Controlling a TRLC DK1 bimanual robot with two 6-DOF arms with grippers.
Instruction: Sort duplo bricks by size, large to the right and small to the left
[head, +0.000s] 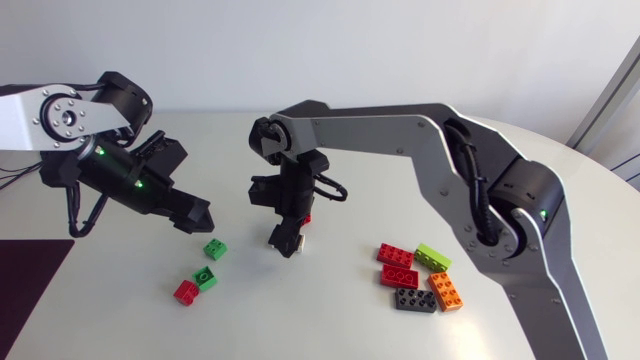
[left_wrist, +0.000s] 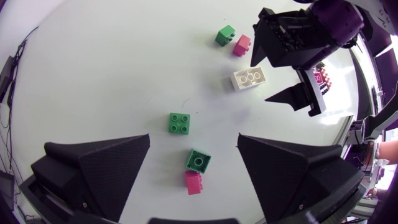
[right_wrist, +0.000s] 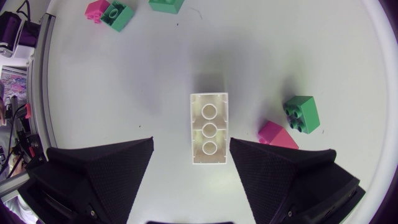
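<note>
My right jaws hang open, the white brick (right_wrist: 209, 129) lying on the bench (right_wrist: 124, 74) between them. I should drop straight, close squarely across its long sides, then carry it right. Left jaws open too.

Left arm (head: 60, 120) enters from left edge; left gripper (head: 200, 216) angled down over table, near small bricks. Green brick (head: 215, 248) just below its tip. Second green brick (head: 206, 278) touching red brick (head: 186, 291) nearer front edge.

Right arm (head: 420, 140) reaches past middle; right gripper (head: 287, 240) points straight down, white brick (head: 283, 238) partly hidden at its tip.

Right side of white table (head: 330, 320): cluster of long bricks, two red (head: 394, 254), lime (head: 432, 258), orange (head: 446, 290), black (head: 414, 300), close together.
</note>
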